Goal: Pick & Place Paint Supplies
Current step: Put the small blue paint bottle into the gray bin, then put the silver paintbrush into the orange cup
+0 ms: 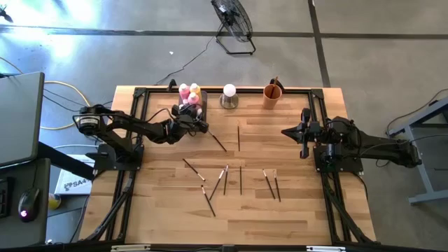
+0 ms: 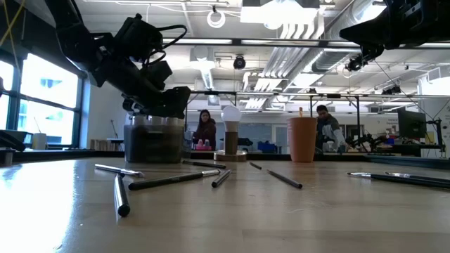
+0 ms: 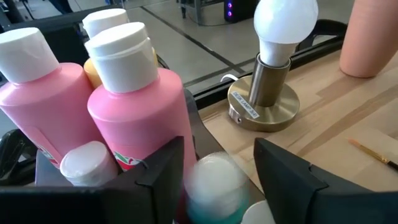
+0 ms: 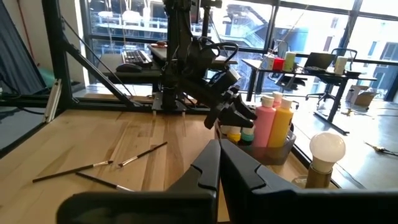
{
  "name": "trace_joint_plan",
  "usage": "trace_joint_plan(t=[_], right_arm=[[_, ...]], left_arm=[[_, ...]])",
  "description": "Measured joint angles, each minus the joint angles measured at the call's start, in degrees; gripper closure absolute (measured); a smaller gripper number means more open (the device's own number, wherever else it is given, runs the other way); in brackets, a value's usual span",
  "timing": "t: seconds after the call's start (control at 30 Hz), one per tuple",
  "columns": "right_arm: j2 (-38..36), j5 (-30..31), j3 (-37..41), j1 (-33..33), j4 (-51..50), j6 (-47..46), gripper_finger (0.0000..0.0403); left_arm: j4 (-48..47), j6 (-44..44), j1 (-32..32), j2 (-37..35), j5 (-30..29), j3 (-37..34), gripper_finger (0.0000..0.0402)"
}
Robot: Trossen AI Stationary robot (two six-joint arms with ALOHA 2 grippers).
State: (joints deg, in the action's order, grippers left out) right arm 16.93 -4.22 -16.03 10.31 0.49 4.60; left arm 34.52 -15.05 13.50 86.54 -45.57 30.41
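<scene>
My left gripper [image 3: 217,149] hangs open over the dark tray [image 1: 192,110] at the table's far left. The tray holds two pink bottles [image 3: 143,118], a yellow one [image 3: 92,71] behind them and a tiny white-capped bottle [image 3: 87,163]. A blurred tiny white-capped bottle with a teal body [image 3: 214,186] shows between the fingers. Several thin dark paintbrushes [image 1: 224,178] lie flat on the middle of the table. My right gripper [image 4: 219,155] is shut and waits above the right side of the table [image 1: 288,131]. My left gripper has its fingers on either side of the blurred tiny bottle's white cap [image 3: 211,171], coming in nearly level over the tray. A narrow gap shows beside one finger [image 3: 280,174]. Whether the other finger touches the cap I cannot tell.
A white ball on a brass base [image 1: 229,94] stands just right of the tray, and an orange cup [image 1: 272,94] holding a brush is farther right along the far edge. A black frame [image 1: 140,140] borders the table. People sit in the room beyond.
</scene>
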Motion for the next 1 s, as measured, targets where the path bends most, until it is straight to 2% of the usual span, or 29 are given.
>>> trace_joint_plan(t=[0.13, 0.27, 0.47, 0.73, 1.0], right_arm=[[0.0, -0.23, 0.0, 0.0, 0.01, 0.02, 0.0401], [0.0, -0.23, 0.0, -0.01, 0.03, 0.04, 0.0401], [0.0, -0.23, 0.0, -0.02, 0.06, 0.07, 0.0401], [0.0, -0.42, 0.0, -0.01, 0.12, 0.22, 0.0401], [0.0, -0.47, 0.0, -0.02, 0.14, 0.24, 0.0401]], left_arm=[[0.02, 0.0, 0.0, -0.05, -0.01, 0.0, 0.0186], [0.02, 0.18, 0.0, -1.43, -0.04, 0.0, 0.0181], [0.01, 3.28, 0.0, -7.39, 0.4, 0.02, 0.0181], [-0.18, 3.23, 0.0, -16.08, 7.99, 0.04, 0.0181], [-0.43, 2.64, 0.0, -17.22, 16.84, 0.04, 0.0181]])
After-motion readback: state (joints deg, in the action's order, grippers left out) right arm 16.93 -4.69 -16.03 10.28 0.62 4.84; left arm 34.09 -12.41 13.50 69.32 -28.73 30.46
